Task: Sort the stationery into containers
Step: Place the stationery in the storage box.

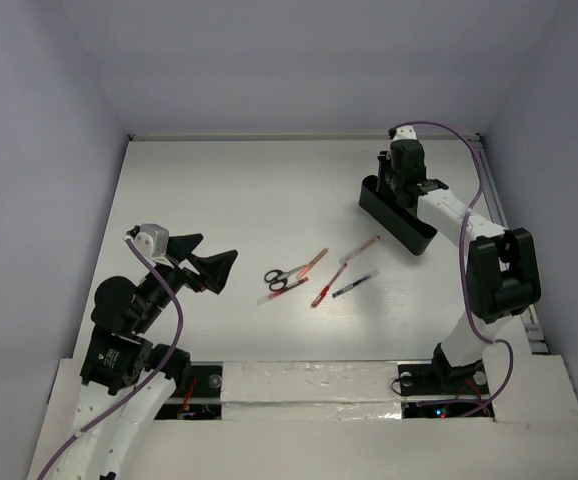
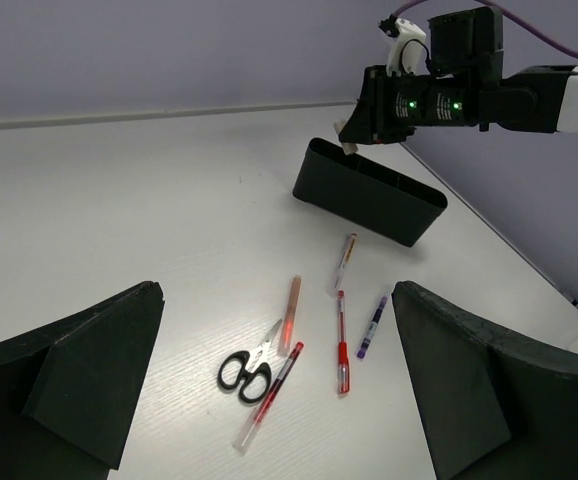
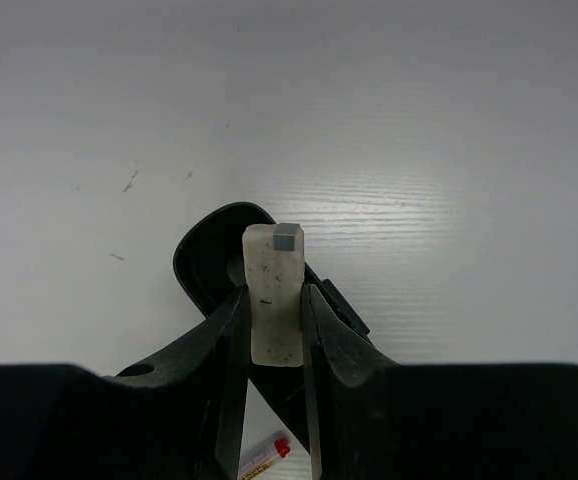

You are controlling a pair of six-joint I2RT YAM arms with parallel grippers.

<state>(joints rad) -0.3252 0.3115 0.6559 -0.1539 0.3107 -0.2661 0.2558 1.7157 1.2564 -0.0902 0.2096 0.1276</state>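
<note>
Right gripper (image 3: 274,310) nearly closed, both fingers (image 3: 229,345) pinching the eraser (image 3: 274,280) across its narrow faces. The grip sits on the lower half and the upper half stands proud of the tips, with a small grey mark on the top corner. I judge the eraser light, a bit soft and rubbery, so it should grip well and not slip. It is small, though, and could pivot in the pinch if knocked against a rim. Directly beneath it I see the rounded end of the black tray (image 3: 201,255). From the left wrist view the eraser hangs over the tray's far end, just above the rim, and I cannot tell if it touches. Further out, on the white table (image 1: 219,190) between the arms and with one pen close to the tray, lie the scissors (image 2: 246,372), four red pens (image 2: 341,340) and one blue pen (image 2: 373,325), loosely scattered, with the scissors tips next to a pen. Pens look light, stiff and liable to roll, so mid-barrel is where I'd pinch. Scissors lie flat and are likely heavier, so I'd take them near the pivot. Left gripper (image 1: 217,250) is spread wide, holds nothing and hangs above the table, pointed toward the pile.
</note>
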